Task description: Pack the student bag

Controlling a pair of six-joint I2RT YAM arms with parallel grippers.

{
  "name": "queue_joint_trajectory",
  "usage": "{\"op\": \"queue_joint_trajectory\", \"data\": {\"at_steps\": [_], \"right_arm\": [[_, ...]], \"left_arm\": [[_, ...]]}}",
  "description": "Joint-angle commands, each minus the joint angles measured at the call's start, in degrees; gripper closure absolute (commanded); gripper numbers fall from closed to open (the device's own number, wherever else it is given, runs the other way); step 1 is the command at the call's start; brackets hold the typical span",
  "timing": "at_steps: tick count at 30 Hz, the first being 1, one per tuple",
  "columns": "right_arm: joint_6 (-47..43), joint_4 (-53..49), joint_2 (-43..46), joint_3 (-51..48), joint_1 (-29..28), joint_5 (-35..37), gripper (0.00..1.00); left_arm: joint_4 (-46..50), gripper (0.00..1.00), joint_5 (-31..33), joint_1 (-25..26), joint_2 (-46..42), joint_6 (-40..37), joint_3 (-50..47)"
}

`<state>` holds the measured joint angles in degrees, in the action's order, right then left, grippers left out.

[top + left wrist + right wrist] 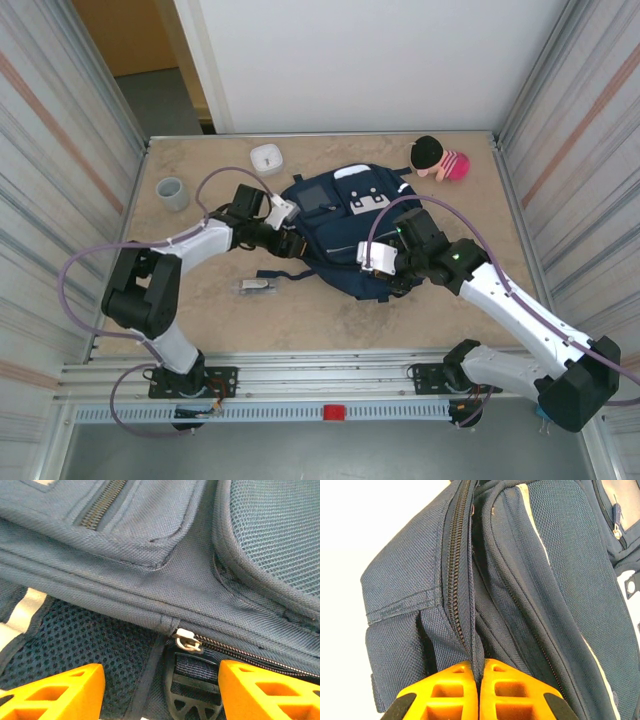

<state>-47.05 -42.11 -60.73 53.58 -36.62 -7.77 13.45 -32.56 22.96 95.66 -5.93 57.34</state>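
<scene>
The student bag point(345, 222), navy with white stripes, lies flat mid-table. My left gripper point(293, 246) is at its left edge. In the left wrist view this gripper point(162, 695) is open, its orange fingers point(55, 690) on either side of a black strap buckle point(192, 692). A silver zipper pull point(187, 641) sits just beyond them at the end of a closed zip. My right gripper point(386, 262) is at the bag's near right side. In the right wrist view it point(479, 680) is shut on a fold of bag fabric point(470, 630) beside a zipper.
A grey cup point(172, 193) and a small white container point(266, 158) stand at the back left. A pink doll with black hair point(440, 158) lies at the back right. A small clear and silver item point(258, 286) lies near the bag's front left. Metal walls enclose the table.
</scene>
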Motion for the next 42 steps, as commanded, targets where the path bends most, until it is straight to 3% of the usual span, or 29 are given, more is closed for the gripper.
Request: {"op": "queue_joint_trajectory", "data": {"at_steps": [1,8,13,20,26,29,34,36,42], "right_arm": [[-0.07,1.42,0.66,3.27,0.25,-3.11,1.00],[0.28,1.30,0.47,3.04,0.24,-4.25,1.00],[0.47,1.09,0.52,1.62,0.23,-4.21,1.00],[0.38,0.58,0.04,0.47,-0.02,-4.86,1.00],[1.91,1.86,-0.35,-0.49,-0.47,-4.80,1.00],[3.01,2.23,-0.35,-0.72,-0.42,-4.73,0.87],[4.25,0.18,-0.35,0.25,-0.96,-0.62,0.48],[4.35,-0.30,-0.10,0.27,-1.29,0.52,0.40],[5.80,6.53,-3.30,-3.60,-5.83,5.55,0.30]], "left_arm": [[-0.37,0.38,-2.08,0.85,1.59,-2.84,1.45],[-9.37,0.46,-6.42,1.54,4.98,1.89,2.87],[-15.76,0.67,-8.93,1.98,4.18,6.24,1.73],[-17.78,0.93,-11.21,1.99,2.34,8.18,0.32],[-20.28,1.00,-12.44,1.98,2.43,10.97,-0.88],[-21.28,1.00,-12.16,1.92,2.71,12.15,-1.71],[-22.95,1.00,-14.53,1.85,2.83,15.77,-2.08],[-23.79,1.00,-14.41,1.89,2.23,17.21,-2.79],[-24.54,1.00,-14.77,1.91,1.27,20.02,-3.46]]}}
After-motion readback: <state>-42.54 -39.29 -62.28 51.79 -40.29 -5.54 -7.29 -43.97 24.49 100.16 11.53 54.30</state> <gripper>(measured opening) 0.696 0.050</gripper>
